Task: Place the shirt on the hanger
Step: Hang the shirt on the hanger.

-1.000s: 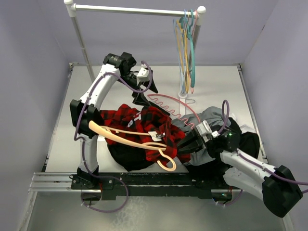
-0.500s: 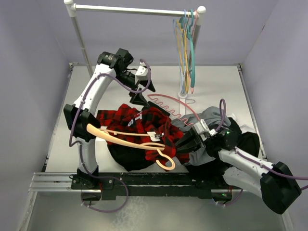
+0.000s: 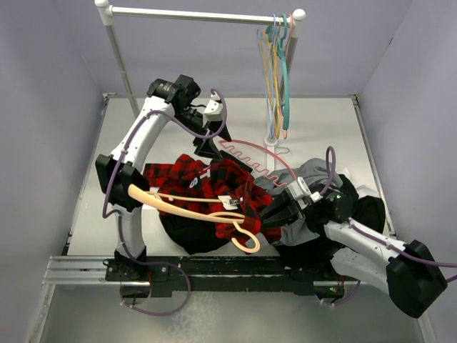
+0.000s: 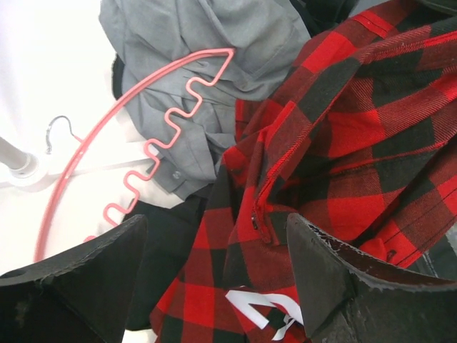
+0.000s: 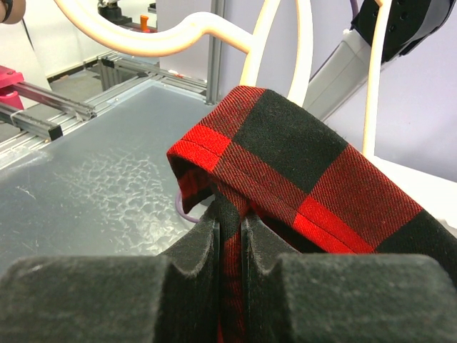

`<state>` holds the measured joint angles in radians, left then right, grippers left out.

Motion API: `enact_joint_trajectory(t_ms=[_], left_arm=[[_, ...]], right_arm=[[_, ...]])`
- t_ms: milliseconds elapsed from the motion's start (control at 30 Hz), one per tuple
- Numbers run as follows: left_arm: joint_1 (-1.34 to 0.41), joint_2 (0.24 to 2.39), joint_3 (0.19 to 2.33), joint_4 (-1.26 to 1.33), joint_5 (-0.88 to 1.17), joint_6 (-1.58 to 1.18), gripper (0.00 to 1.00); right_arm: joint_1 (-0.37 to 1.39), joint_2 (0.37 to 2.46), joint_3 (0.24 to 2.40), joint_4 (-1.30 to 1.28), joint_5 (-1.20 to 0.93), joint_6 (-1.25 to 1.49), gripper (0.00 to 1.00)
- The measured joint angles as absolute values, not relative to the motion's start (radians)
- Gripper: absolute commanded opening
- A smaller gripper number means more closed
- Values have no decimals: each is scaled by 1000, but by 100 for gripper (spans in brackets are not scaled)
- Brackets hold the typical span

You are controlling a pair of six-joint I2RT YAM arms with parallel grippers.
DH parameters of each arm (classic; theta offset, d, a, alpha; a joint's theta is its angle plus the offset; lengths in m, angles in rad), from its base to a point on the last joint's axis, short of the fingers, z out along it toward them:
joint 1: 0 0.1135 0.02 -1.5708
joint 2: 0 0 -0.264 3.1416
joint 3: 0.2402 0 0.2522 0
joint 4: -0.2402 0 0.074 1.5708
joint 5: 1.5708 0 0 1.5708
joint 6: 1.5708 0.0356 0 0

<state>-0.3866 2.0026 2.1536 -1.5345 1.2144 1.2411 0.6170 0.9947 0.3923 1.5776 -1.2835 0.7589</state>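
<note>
Pinching fold of plaid shirt, right gripper fingers pressed tight on fabric. Shirt heaped mid-table over black garment and grey garment, tan hanger across its top, hook toward near edge. Left gripper hovers over shirt's far side, fingers spread wide, nothing between, beside pink wavy hanger.

Left claw: shifted slightly leftward, jaws a little narrower. Right claw: carried its pinched shirt fold leftward; hanger beside it nudged the same way.
</note>
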Motion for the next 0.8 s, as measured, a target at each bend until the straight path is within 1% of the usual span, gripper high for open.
enact_joint_trajectory(t_ms=[167, 367, 500, 533, 633, 700, 767, 800], left_arm=[[-409, 2003, 2104, -1536, 1208, 1241, 78], [-416, 2003, 2080, -1536, 1200, 1240, 63], [-417, 2003, 2079, -1536, 1200, 1241, 60], [-418, 2003, 2079, -1536, 1200, 1241, 57], [-425, 2003, 2073, -1536, 1200, 1240, 41], [-429, 2003, 2062, -1536, 1200, 1240, 25], [-433, 2003, 2056, -1536, 1199, 1240, 4], [-435, 2003, 2055, -1537, 1199, 1238, 0]], right_arm=[[617, 1004, 394, 1579, -1283, 759, 0], [617, 1026, 402, 1584, -1284, 759, 0], [617, 1028, 406, 1584, -1286, 759, 0], [617, 1028, 406, 1584, -1286, 759, 0], [617, 1028, 406, 1584, -1286, 759, 0], [617, 1028, 406, 1584, -1286, 759, 0], [617, 1028, 406, 1584, -1286, 759, 0], [617, 1028, 406, 1584, -1286, 759, 0]])
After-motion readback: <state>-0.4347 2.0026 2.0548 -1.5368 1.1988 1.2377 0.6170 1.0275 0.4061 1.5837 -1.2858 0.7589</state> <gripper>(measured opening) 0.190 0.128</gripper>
